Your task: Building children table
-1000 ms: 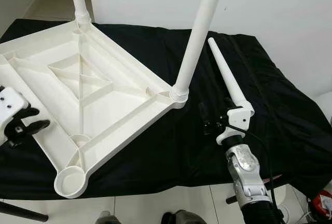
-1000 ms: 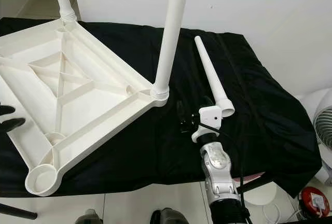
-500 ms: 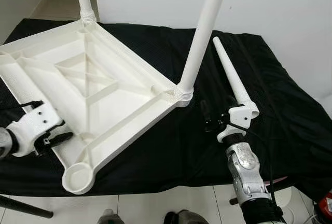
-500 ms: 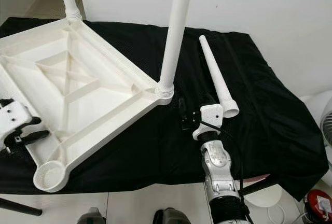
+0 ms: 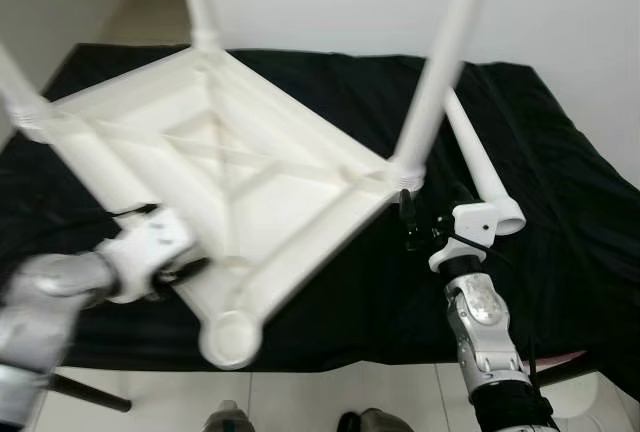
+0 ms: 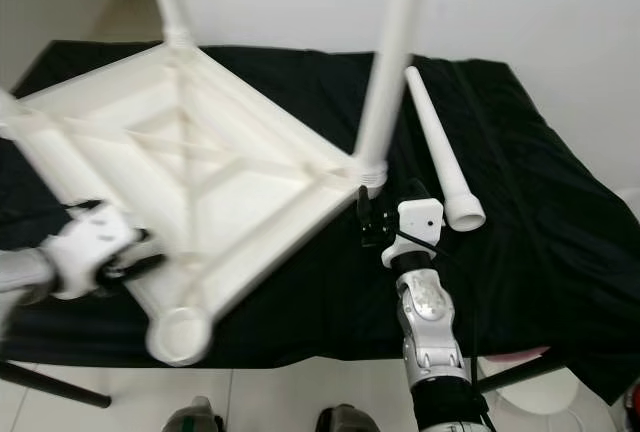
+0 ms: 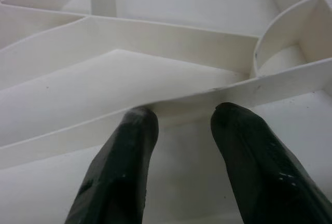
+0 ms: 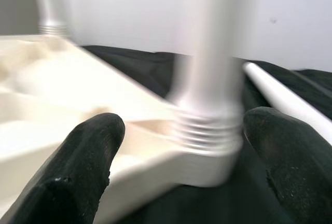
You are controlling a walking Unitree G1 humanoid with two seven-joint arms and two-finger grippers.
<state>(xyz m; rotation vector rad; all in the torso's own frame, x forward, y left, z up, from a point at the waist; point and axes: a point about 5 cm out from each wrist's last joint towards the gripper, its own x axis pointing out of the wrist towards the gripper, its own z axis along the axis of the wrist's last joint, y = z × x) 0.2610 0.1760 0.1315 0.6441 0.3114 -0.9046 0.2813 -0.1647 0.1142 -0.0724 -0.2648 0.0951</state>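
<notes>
Black cloth (image 5: pixel 560 202) covers the tabletop. One white kids' table (image 5: pixel 250 172) lies upside down on it with three legs on. One loose leg (image 6: pixel 440 152) lies beside it. My left fingers (image 7: pixel 129 146) are spread at its edge; my right fingers (image 8: pixel 93 146) are spread near one corner.

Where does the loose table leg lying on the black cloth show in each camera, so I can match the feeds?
Left eye view: loose table leg lies right of centre, beside the right gripper.
Right eye view: same leg, right of centre on the black cloth.
Left wrist view: not in it.
Right wrist view: white bar at the right edge.
Shared landmark: the screwed-in leg's threaded collar.
</notes>
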